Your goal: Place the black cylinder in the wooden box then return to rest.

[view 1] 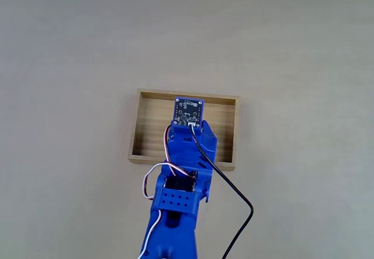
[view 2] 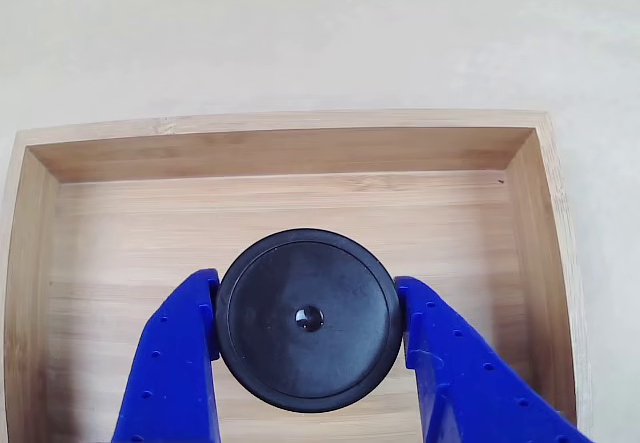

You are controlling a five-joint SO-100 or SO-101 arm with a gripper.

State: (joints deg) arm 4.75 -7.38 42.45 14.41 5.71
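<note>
Black cylinder (view 2: 306,318) upright, axis vertical, dimpled top facing you, clamped between your end effector (view 2: 308,325) fingers, over the wooden box (view 2: 290,153) floor.

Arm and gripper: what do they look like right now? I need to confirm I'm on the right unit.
Bright blue plastic arm with red, white and black servo wires, a black cable trailing right, and a small camera board on the wrist. The gripper has two blue fingers dotted with small holes.

No readable text, labels or numbers anywhere.
</note>
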